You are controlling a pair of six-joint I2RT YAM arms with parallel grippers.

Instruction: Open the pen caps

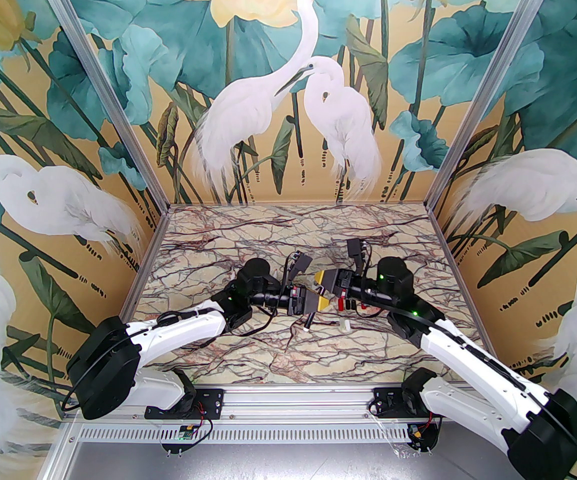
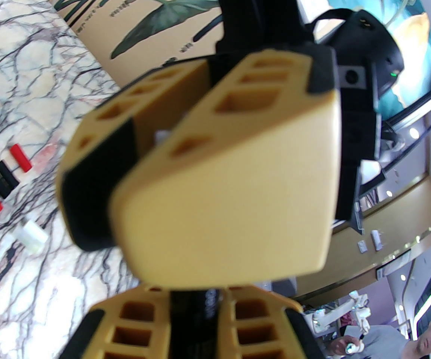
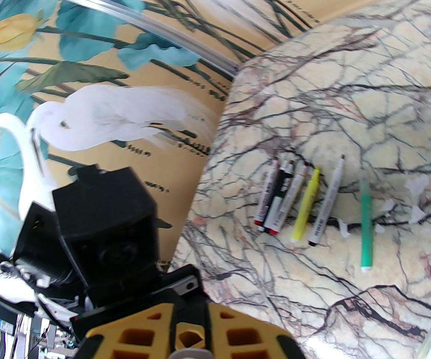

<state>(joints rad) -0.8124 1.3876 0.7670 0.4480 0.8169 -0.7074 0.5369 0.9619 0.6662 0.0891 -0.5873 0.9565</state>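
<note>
The left end effector point(image 1: 320, 302) and right end effector point(image 1: 323, 281) meet tip to tip over the surface point(image 1: 288, 228). Both are clamped shut, seemingly on opposite ends of one pen point(image 2: 196, 310). To open it well, keep both grips firm and pull straight apart along the barrel, without bending. The left wrist view shows loose caps point(image 2: 2, 180) in a row on the surface. The right wrist view shows six pens point(image 3: 305, 204) lying side by side.

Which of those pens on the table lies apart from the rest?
The green pen: it lies alone at the end of the row, with a clear gap to the white pen beside it; the others lie close together.
</note>
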